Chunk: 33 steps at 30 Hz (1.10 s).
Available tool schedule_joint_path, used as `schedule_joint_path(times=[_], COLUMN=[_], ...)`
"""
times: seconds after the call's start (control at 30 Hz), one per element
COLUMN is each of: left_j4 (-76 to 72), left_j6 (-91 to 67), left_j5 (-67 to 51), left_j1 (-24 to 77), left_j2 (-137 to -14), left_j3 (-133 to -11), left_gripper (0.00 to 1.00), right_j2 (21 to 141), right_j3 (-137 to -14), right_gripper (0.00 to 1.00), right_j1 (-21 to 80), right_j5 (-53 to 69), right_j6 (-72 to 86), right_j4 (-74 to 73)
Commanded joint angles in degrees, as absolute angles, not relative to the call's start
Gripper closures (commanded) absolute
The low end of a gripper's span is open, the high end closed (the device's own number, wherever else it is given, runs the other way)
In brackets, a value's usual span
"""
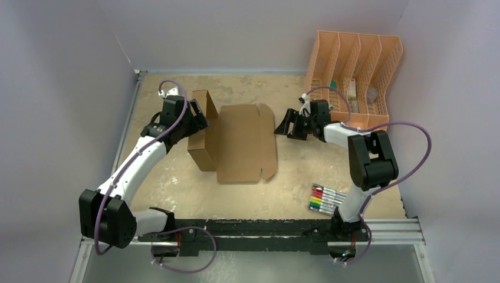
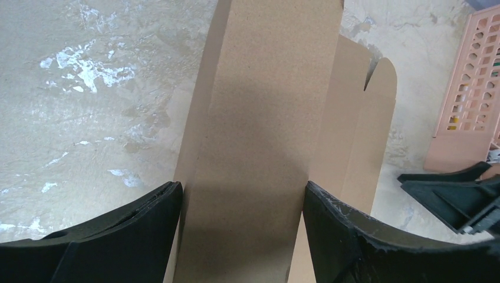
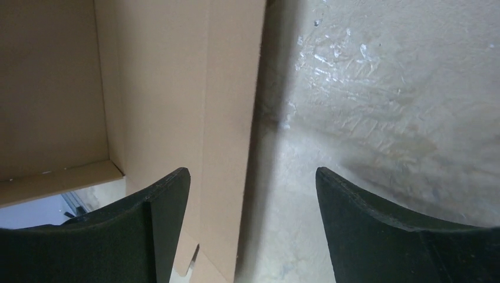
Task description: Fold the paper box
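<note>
The paper box (image 1: 244, 141) is a partly folded brown cardboard box, its body standing on its side at the left and its open lid lying flat mid-table. My left gripper (image 1: 199, 118) is at that standing body. In the left wrist view its fingers stand wide apart, open, with the body (image 2: 259, 118) filling the gap (image 2: 243, 186) between them; I cannot tell if they touch it. My right gripper (image 1: 286, 125) hovers open at the lid's right edge. In the right wrist view one finger (image 3: 165, 206) is over the cardboard (image 3: 177, 88), the other over bare table, with nothing held in the gap (image 3: 252, 174).
A peach slotted organizer (image 1: 354, 65) stands at the back right, also in the left wrist view (image 2: 471, 88). A pack of coloured markers (image 1: 325, 197) lies near the right arm's base. Grey walls close in the table on three sides.
</note>
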State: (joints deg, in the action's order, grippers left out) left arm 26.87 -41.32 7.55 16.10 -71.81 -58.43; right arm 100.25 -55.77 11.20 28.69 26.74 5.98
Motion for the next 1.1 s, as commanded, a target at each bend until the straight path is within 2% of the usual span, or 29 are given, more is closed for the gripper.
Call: schedule_joint_path(times=[0.0,0.27,0.43,0.5,0.63,0.73,0.9,1.07], left_j4=[24.38,24.04,23.04,22.6,22.34,22.44,25.7,29.1], left_j6=[-42.19,-41.6,-42.01,-42.18,-42.07,-41.18,-37.7,-34.17], left_j5=[3.96,1.48,0.27,0.26,-1.13,-0.85,1.87,4.69], left_j1=[14.22,12.11,11.31,11.14,10.99,10.91,10.9,10.9], left_j2=[-70.92,-71.25,-71.45,-71.53,-71.55,-71.47,-71.64,-70.77], left_j3=[-57.57,-56.65,-55.82,-55.55,-55.53,-55.67,-58.31,-61.32], left_gripper=[0.27,0.27,0.27,0.27,0.27,0.25,0.2,0.18], right_j2=[103.17,107.73,109.89,110.41,108.1,105.72,102.56,101.58], right_j3=[-56.26,-57.55,-59.48,-60.19,-63.38,-69.67,-81.06,-90.77], right_gripper=[0.21,0.29,0.4,0.51,0.84,0.98,1.0,1.0], right_j1=[11.88,14.66,16.46,17.3,17.63,17.62,17.65,17.67], right_j5=[34.01,33.65,35.5,35.85,34.05,28.94,19.27,14.78], right_j6=[31.57,32.89,32.74,32.69,28.43,19.01,1.8,-13.45], right_j4=[15.85,19.48,20.17,20.07,13.89,2.77,-12.76,-22.9])
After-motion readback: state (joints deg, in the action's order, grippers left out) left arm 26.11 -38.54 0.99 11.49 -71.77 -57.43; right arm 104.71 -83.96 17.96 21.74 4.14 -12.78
